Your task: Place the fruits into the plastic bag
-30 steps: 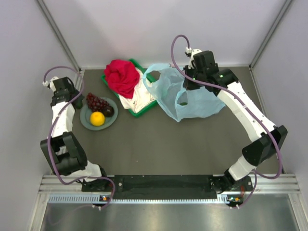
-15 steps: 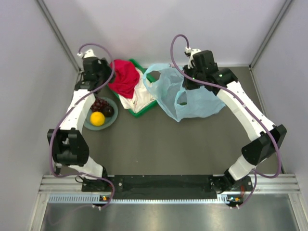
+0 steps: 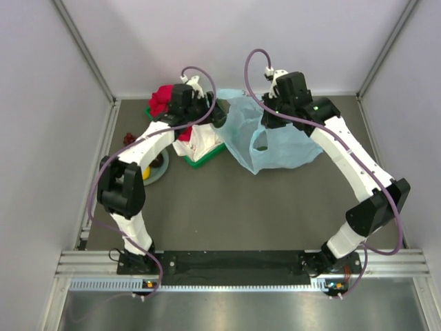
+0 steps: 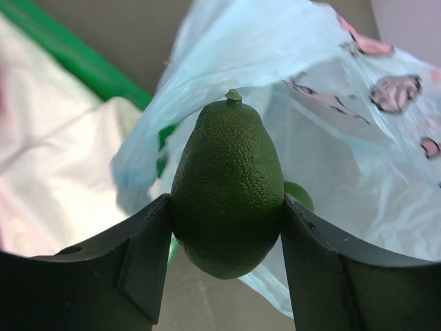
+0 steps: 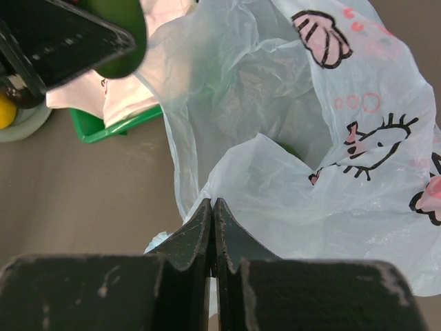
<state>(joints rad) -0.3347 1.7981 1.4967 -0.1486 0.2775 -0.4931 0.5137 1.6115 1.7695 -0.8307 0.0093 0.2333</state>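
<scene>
My left gripper [image 4: 226,207] is shut on a dark green fruit [image 4: 227,186] and holds it at the open left edge of the light-blue plastic bag [image 4: 331,131]. In the top view the left gripper [image 3: 218,114] is over the bag's [image 3: 279,148] left handle. My right gripper [image 5: 212,204] is shut on a fold of the bag's rim [image 5: 275,179] and holds it up; in the top view it [image 3: 267,121] is at the bag's back. Another green fruit [image 5: 289,148] lies inside the bag. The orange citrus [image 3: 146,172] and a bit of the grapes [image 3: 128,139] show beside my left arm. The dark round fruit shows on the plate, beside the orange citrus.
The green tray [image 3: 201,160] with red [image 3: 162,98] and white cloths lies under my left arm, left of the bag. The grey-green plate [image 3: 157,174] sits at the left, mostly covered by the arm. Grey walls close the back and sides.
My left arm has swung from the plate at the far left, across the tray, to the bag's left edge. The right arm and the bag have not moved.
</scene>
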